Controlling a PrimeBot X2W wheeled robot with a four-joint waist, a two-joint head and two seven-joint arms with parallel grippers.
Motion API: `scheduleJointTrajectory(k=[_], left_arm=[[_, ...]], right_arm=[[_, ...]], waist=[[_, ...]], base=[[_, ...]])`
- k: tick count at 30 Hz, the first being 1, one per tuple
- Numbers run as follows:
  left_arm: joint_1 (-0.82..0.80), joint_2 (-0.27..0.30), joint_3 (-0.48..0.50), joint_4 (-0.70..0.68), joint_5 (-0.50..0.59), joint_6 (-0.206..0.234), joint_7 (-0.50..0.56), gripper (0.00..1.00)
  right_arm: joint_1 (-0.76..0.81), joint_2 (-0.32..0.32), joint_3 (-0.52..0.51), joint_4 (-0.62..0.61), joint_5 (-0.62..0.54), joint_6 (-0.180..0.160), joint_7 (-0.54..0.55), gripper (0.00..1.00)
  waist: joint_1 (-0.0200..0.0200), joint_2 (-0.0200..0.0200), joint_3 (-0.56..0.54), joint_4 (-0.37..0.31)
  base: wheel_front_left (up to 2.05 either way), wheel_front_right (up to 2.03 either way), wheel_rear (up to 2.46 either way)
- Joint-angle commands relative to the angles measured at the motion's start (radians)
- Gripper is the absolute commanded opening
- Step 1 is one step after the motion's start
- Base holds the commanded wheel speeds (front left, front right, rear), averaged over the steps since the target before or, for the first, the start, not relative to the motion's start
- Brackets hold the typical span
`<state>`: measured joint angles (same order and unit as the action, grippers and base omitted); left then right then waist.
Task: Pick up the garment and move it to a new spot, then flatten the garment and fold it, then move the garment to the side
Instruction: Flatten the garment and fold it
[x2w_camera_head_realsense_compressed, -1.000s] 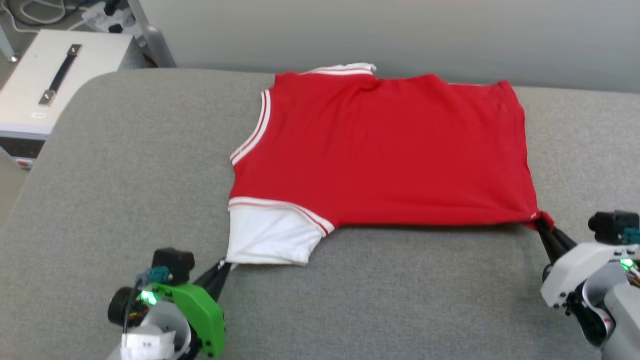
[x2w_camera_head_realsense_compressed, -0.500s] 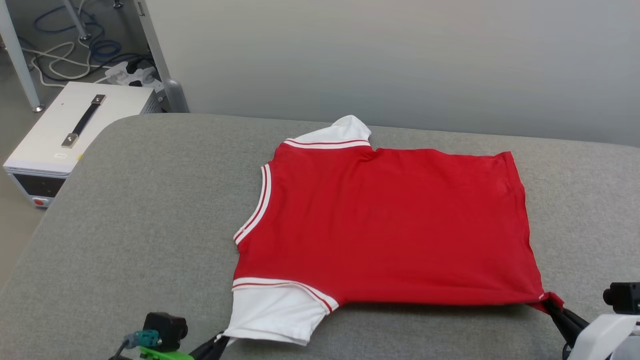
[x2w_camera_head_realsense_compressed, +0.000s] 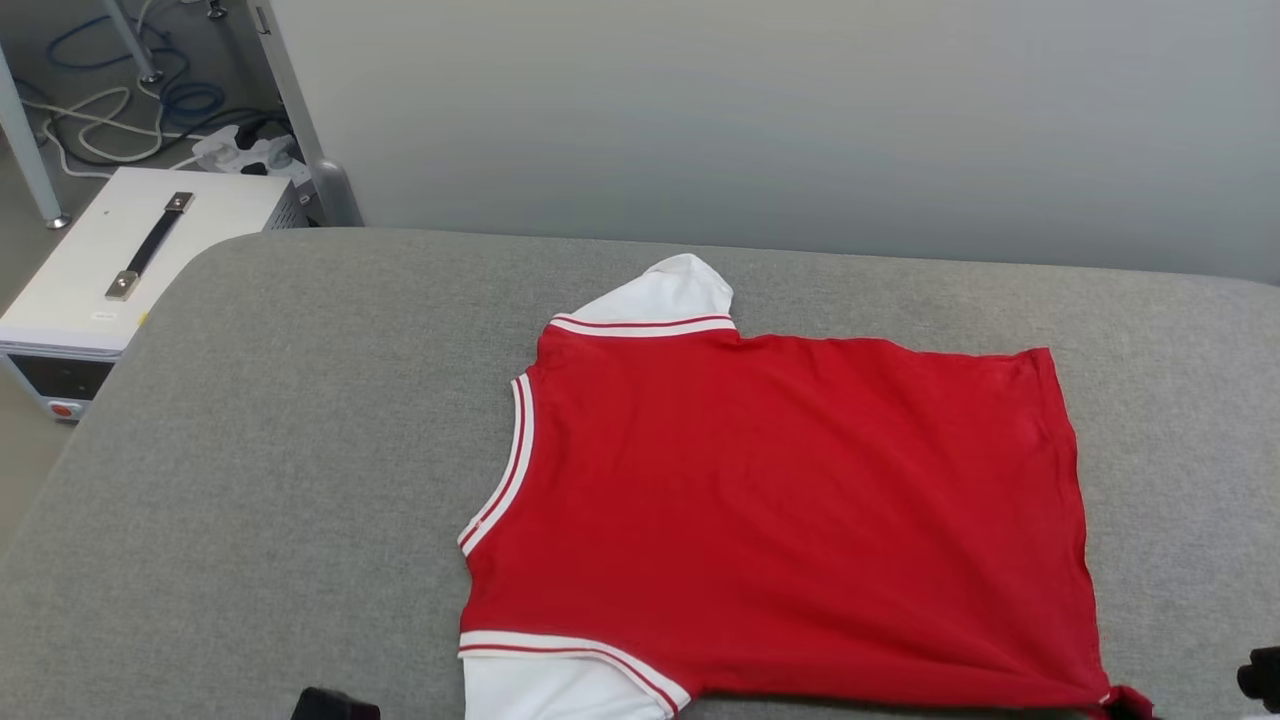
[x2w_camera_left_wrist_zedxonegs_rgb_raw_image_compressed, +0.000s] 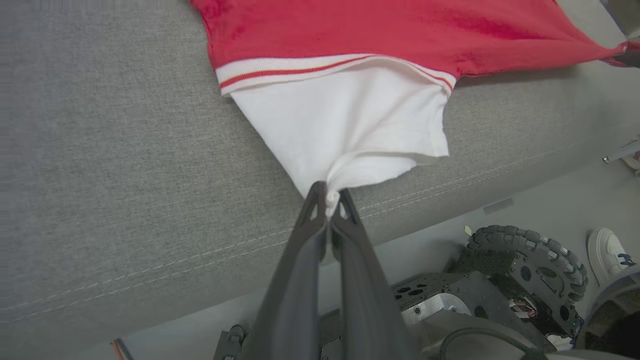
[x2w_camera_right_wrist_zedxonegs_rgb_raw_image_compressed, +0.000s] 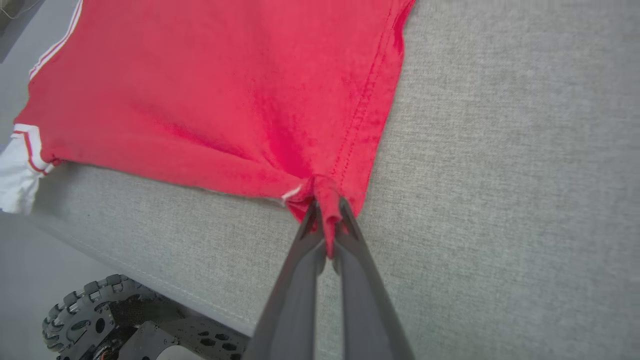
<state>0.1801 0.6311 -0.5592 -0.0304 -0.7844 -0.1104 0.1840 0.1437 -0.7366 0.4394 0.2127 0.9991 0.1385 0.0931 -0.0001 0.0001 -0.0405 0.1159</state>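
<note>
Laid out flat on the grey fabric-covered desk (x2w_camera_head_realsense_compressed: 280, 450): the red jersey T-shirt (x2w_camera_head_realsense_compressed: 780, 510), plain red side up. Neckline with red-and-white striped trim (x2w_camera_head_realsense_compressed: 498, 500) toward the robot's left, bottom hem toward the right. Far white sleeve (x2w_camera_head_realsense_compressed: 668, 295) pointing at the pale wall (x2w_camera_head_realsense_compressed: 750, 120). Near white sleeve (x2w_camera_head_realsense_compressed: 540, 695) cut off by the bottom edge of the head view, close to the desk's near edge.

Left end effector (x2w_camera_left_wrist_zedxonegs_rgb_raw_image_compressed: 327, 192) clenched on the tip of the near white sleeve (x2w_camera_left_wrist_zedxonegs_rgb_raw_image_compressed: 345, 115), with a small tuft of white cloth pinched between the dark fingers (x2w_camera_left_wrist_zedxonegs_rgb_raw_image_compressed: 300, 280). Sleeve pulled into a taut funnel toward the grip, out over the desk's stitched front edge. Right end effector (x2w_camera_right_wrist_zedxonegs_rgb_raw_image_compressed: 327, 205) clenched likewise on the near corner of the hem, red cloth bunched between its fingers (x2w_camera_right_wrist_zedxonegs_rgb_raw_image_compressed: 360, 300), creases fanning from the pinch into the shirt body (x2w_camera_right_wrist_zedxonegs_rgb_raw_image_compressed: 225, 90). Near side of the shirt stretched between the two grips.

On the floor beyond the desk's left corner: a white box with a black carrying handle (x2w_camera_head_realsense_compressed: 130, 260), a white power strip (x2w_camera_head_realsense_compressed: 245, 152) and loose cables (x2w_camera_head_realsense_compressed: 90, 120). Below the desk's front edge in the left wrist view: the robot's base with a black ridged wheel (x2w_camera_left_wrist_zedxonegs_rgb_raw_image_compressed: 530, 250), and a person's white shoe (x2w_camera_left_wrist_zedxonegs_rgb_raw_image_compressed: 607, 250) beside it.
</note>
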Motion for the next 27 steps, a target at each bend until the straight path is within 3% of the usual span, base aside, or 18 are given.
scheduleJointTrajectory(k=[1, 15, 27], left_arm=[[-0.003, 0.009, 0.015, -0.012, -0.001, 0.003, -0.010, 0.00], [-0.289, 0.014, 0.072, -0.033, 0.054, 0.006, 0.023, 0.00], [-0.583, -0.011, 0.012, 0.200, 0.085, -0.016, 0.075, 0.00]], right_arm=[[0.010, -0.008, -0.022, -0.021, -0.001, -0.008, 0.007, 0.00], [-0.092, 0.002, -0.155, -0.160, -0.064, -0.008, 0.128, 0.00], [-0.304, 0.061, -0.123, -0.095, -0.140, -0.008, 0.234, 0.00]], waist=[[0.0001, -0.0001, 0.016, -0.006], [0.0001, -0.0001, 0.142, -0.042], [0.0001, -0.0001, 0.292, -0.084]], base=[[0.00, 0.00, 0.00], [0.00, 0.00, 0.00], [0.00, 0.00, 0.00]])
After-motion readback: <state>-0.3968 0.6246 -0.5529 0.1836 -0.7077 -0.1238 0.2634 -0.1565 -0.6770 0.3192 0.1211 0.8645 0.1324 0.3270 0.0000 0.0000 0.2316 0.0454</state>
